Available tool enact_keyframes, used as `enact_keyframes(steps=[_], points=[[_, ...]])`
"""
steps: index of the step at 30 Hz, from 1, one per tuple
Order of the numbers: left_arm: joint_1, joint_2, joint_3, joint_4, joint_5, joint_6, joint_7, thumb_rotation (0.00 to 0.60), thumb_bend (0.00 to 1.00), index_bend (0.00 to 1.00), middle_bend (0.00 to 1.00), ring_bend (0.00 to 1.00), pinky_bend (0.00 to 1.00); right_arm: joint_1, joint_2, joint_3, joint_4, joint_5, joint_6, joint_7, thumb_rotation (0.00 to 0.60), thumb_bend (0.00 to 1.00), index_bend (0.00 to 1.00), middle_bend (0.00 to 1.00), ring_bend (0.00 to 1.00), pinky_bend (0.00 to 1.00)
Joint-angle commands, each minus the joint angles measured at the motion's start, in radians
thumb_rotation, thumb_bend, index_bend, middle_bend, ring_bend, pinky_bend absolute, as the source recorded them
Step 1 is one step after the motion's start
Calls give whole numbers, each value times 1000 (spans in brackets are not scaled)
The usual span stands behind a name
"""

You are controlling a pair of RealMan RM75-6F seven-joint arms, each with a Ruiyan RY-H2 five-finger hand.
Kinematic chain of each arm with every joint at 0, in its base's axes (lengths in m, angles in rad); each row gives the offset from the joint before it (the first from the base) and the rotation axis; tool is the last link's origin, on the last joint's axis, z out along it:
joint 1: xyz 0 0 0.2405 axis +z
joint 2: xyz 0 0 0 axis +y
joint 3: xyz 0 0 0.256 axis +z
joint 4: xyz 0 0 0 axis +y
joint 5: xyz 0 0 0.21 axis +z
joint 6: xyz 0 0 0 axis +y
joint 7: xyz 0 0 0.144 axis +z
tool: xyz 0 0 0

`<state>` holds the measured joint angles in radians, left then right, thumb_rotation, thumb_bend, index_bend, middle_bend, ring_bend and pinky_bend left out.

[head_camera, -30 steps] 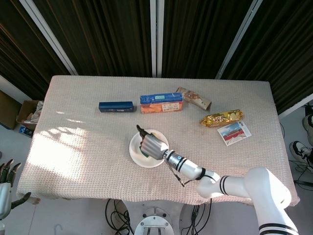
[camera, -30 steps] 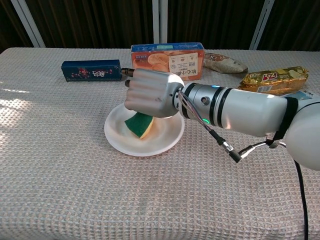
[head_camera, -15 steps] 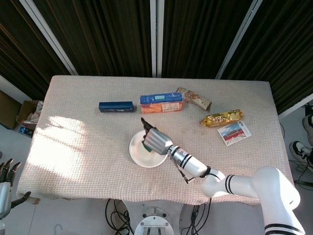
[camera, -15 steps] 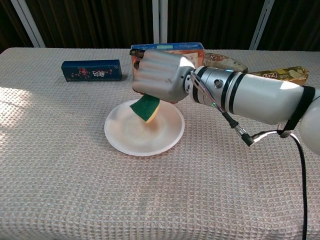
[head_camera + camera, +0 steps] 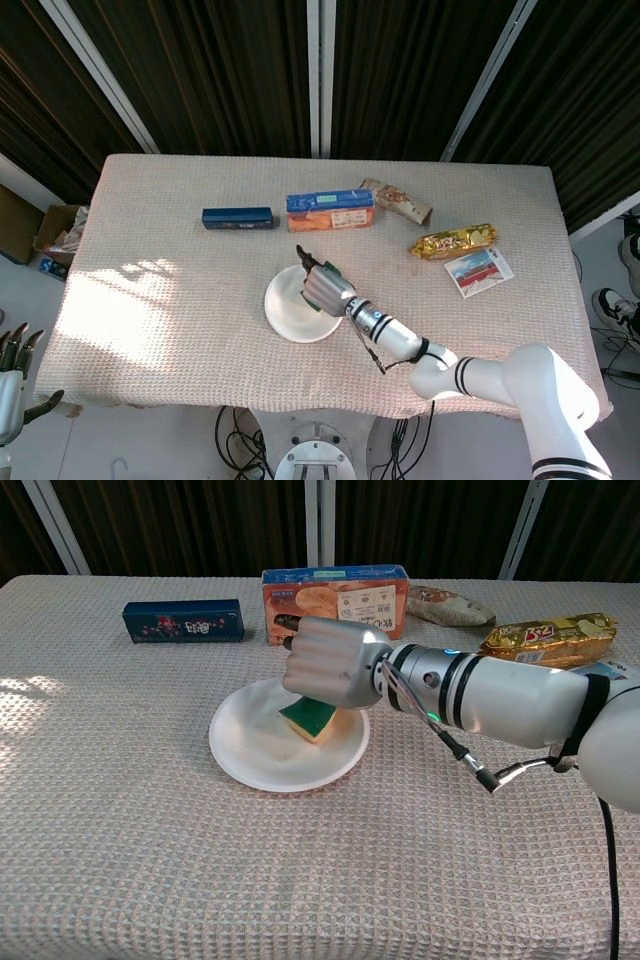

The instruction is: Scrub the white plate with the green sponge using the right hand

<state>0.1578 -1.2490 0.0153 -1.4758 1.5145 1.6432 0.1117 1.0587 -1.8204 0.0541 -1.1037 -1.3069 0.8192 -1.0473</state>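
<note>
We see the right hand (image 5: 335,665) gripping the sponge (image 5: 310,720), sponge pressed on the plate (image 5: 250,755), left hand (image 5: 12,375) off the tabletop (image 5: 150,860), fingers apart

Both views are bright and unevenly exposed on the table (image 5: 500,200), while the slatted backdrop along the top of each frame stays very dark. In the head view a patch of dappled sunlight lies at centre left of the cloth, nearly washed out; the chest view shows the same glare at its left edge. Soft shadow sits under the right hand (image 5: 335,665) on the white plate (image 5: 250,755). Focus is sharp, without visible motion blur; the head view bends slightly toward its corners.
</note>
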Motion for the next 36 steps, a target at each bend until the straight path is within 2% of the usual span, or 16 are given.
enact_keyframes(steps=[1,5,10,14,18,22,25,30,36], points=[[-2,0,-1,0,3,1,0,600,42,160,67,74,125,-9,20,18,0,17,12,-7,600,375,663,466,222,0],[-1,1,-2,-1,2,2,2,600,42,161,66,74,125,-14,52,40,-86,-1,48,43,600,374,661,466,222,0],[-4,3,-2,-8,4,0,7,600,42,161,67,74,125,-3,57,16,-146,-41,29,51,600,374,661,466,222,0],[-2,3,-1,-8,0,0,9,600,42,161,67,74,125,6,17,-14,-104,-43,-15,20,600,374,660,466,222,0],[-1,4,0,-7,0,0,9,600,42,161,67,74,125,8,-12,-21,-38,-28,-34,-30,600,374,657,466,222,0],[-2,4,0,-6,4,3,9,600,42,161,67,74,125,5,-26,-3,22,9,-33,-73,600,375,656,466,225,0],[-1,3,1,-4,6,5,7,600,42,161,67,74,125,-11,-18,23,27,38,-6,-65,600,374,652,465,225,0],[0,1,0,1,7,10,1,600,42,160,67,74,125,-68,66,23,-88,36,61,10,600,375,641,462,225,0],[-3,-4,-1,4,12,11,-2,600,42,161,67,74,125,-188,200,-46,-239,28,143,106,600,374,576,442,216,0]])
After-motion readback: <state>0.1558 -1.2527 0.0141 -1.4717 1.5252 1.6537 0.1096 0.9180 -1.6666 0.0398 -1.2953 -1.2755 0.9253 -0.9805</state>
